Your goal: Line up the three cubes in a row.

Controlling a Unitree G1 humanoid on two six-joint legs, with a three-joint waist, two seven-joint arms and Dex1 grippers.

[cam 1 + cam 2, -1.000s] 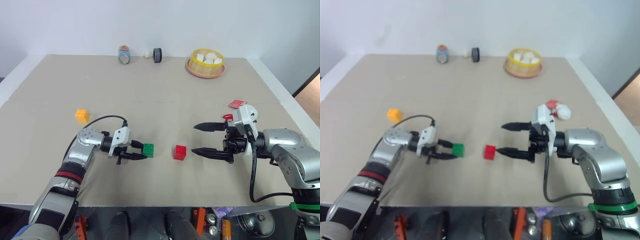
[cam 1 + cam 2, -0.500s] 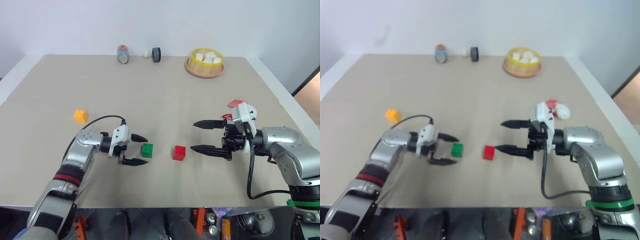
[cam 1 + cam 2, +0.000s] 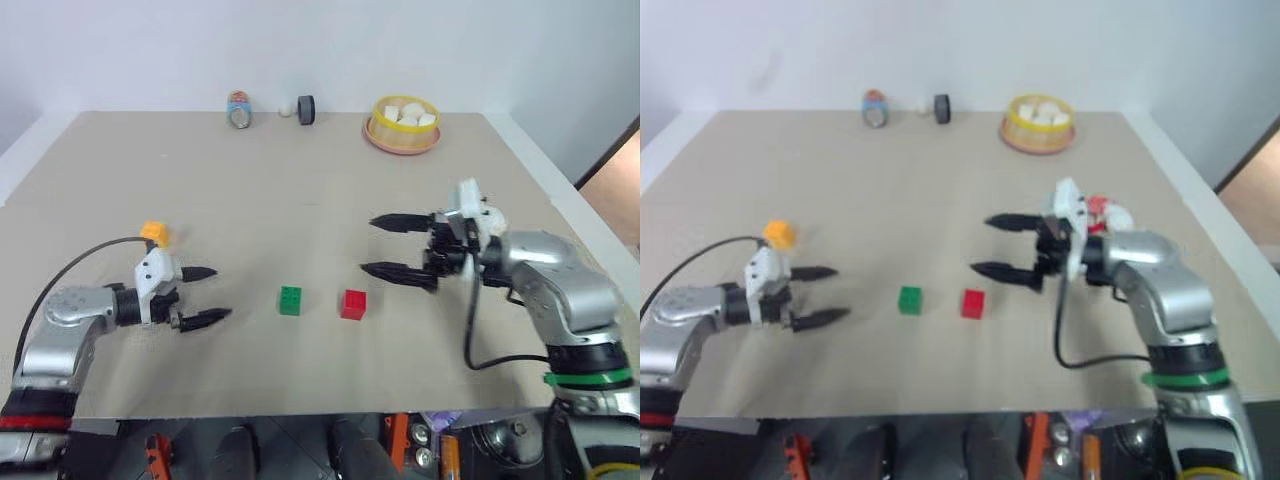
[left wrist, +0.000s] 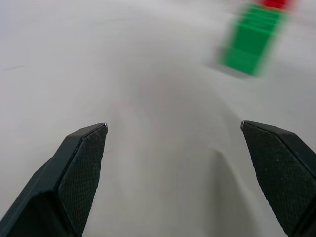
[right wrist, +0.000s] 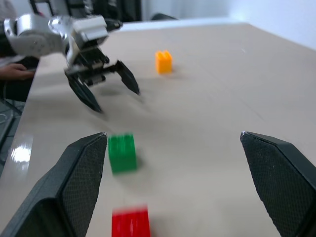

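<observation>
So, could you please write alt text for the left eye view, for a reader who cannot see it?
A green cube and a red cube sit side by side, not touching, near the front of a beige table. An orange-yellow cube lies apart to the left, just behind the open left pincer. The open right pincer hovers right of the red cube.

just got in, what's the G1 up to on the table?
It is lining up three cubes. The green cube and red cube sit side by side near the front of the table, apart from each other. The orange cube lies off on the left, not in line. The left gripper hangs between the orange and green cubes, jaws open and empty. The right gripper hovers just right of the red cube, also open and empty.
</observation>
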